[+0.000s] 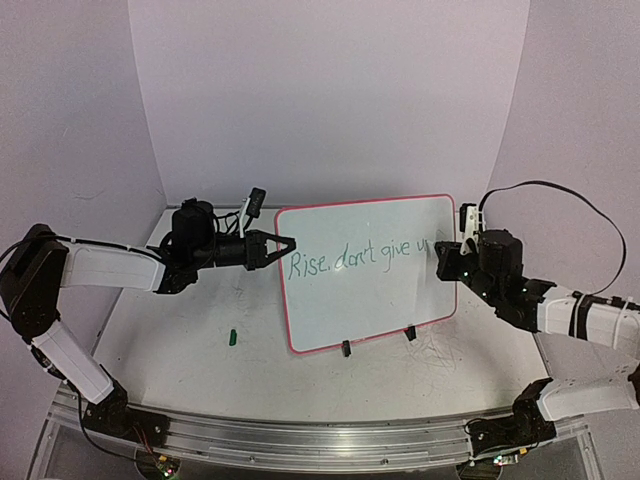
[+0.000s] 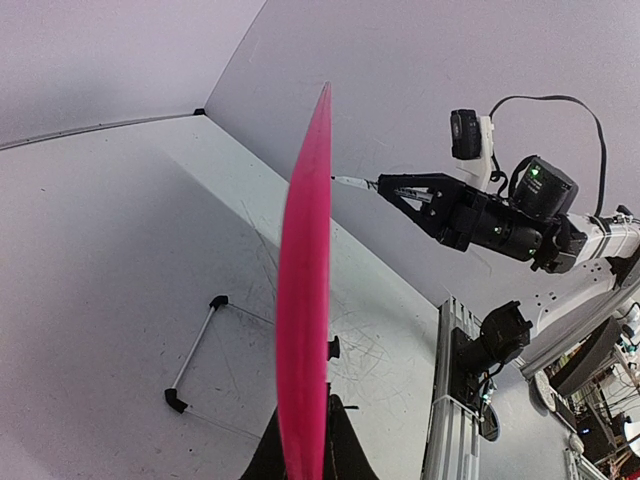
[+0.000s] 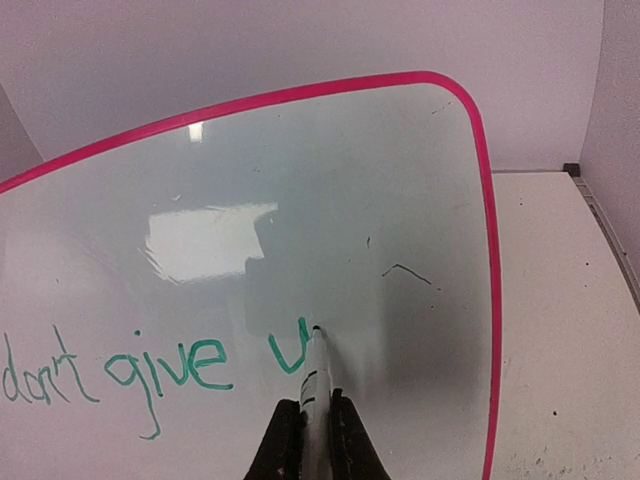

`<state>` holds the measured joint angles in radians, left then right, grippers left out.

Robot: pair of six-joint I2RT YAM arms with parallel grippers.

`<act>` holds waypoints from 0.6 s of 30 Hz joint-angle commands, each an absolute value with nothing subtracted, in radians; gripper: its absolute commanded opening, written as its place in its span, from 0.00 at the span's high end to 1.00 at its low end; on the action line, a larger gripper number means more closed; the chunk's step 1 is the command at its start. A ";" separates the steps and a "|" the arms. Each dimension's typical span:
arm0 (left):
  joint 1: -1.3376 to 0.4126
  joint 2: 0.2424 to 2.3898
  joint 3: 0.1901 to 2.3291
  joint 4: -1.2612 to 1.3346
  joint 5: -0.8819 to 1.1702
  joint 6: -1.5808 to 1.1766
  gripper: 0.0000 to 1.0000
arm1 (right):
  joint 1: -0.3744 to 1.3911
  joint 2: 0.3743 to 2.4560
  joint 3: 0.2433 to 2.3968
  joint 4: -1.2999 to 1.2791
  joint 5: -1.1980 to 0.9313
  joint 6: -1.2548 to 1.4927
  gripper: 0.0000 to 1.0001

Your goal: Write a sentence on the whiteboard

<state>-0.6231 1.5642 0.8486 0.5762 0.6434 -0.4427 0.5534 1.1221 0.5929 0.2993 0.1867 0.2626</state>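
The left gripper (image 1: 283,246) clamps the left edge of the whiteboard (image 1: 370,300), upright on the table (image 1: 180,340), and should brace it firmly. The right gripper (image 3: 312,410), closed on the marker (image 3: 316,370), should press lightly, finishing "up" short of the right edge.

Plain pale lilac walls (image 1: 330,90) enclose the scuffed white counter (image 1: 180,330) from nine through three o'clock; an aluminium rail (image 1: 300,435) edges six o'clock.

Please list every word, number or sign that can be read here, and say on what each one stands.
"Rise, don't give u": green handwriting on the whiteboard; the last word is unfinished, with the marker tip at the "u".
There is no other readable text, label or number.
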 commanded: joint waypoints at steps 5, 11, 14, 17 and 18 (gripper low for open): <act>-0.605 1.535 0.849 0.538 0.551 -0.368 1.00 | 0.547 1.139 0.640 0.348 0.206 0.247 1.00; -0.604 1.533 0.848 0.538 0.552 -0.367 1.00 | 0.547 1.152 0.630 0.340 0.207 0.254 1.00; -0.604 1.533 0.849 0.538 0.552 -0.367 1.00 | 0.547 1.139 0.614 0.319 0.205 0.263 1.00; -0.604 1.531 0.850 0.538 0.552 -0.366 1.00 | 0.546 1.126 0.591 0.301 0.190 0.268 1.00; -0.604 1.531 0.850 0.538 0.552 -0.365 1.00 | 0.547 1.122 0.583 0.295 0.188 0.270 1.00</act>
<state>-0.6231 1.5642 0.8486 0.5751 0.6426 -0.4440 0.5503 1.1424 0.5951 0.3127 0.1921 0.2609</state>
